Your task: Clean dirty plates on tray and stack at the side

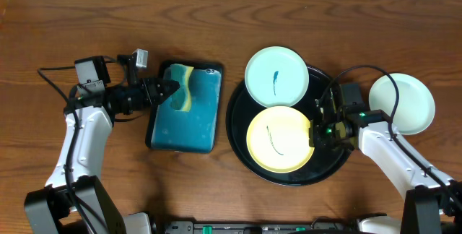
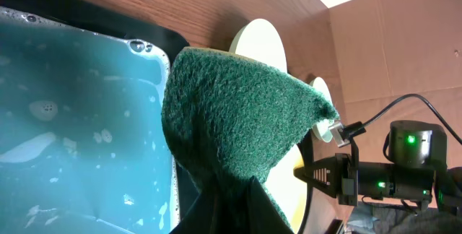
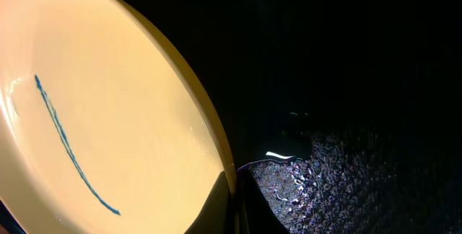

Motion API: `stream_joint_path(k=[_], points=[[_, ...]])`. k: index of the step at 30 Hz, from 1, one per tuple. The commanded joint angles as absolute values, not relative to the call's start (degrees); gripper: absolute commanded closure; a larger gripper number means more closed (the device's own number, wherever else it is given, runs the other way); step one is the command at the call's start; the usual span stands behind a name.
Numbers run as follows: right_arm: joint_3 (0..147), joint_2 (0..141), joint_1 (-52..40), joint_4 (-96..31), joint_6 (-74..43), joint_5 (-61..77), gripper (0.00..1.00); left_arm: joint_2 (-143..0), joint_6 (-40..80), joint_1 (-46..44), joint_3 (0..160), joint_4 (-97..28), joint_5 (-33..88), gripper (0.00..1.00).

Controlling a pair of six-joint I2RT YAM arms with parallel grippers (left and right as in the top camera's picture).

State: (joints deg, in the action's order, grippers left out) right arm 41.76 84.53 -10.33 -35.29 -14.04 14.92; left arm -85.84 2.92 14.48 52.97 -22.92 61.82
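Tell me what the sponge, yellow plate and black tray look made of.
Sponge: yellow foam under a green fibrous scouring layer, fuzzy and matte. Yellow plate: smooth glossy plastic or glazed ceramic; soft highlights. Black tray: likely plastic, glossy, reflecting light.

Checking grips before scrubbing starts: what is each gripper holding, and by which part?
The left gripper is shut on the sponge, pinching one end. The right gripper pinches the yellow plate by its rim, on the side nearest that arm.
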Motion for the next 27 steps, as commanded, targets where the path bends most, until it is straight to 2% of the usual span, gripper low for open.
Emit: stream_joint_path(k=[1, 27], points=[[41.41, 84.79, -10.98, -35.09, -14.52, 14.79, 0.99, -85.82, 1.96, 14.72, 52.93, -23.05, 63.86, 0.93], [41.41, 84.79, -10.98, -34.39, -14.55, 14.81, 0.99, -85.82, 1.96, 14.72, 52.93, -23.07, 63.86, 0.93]])
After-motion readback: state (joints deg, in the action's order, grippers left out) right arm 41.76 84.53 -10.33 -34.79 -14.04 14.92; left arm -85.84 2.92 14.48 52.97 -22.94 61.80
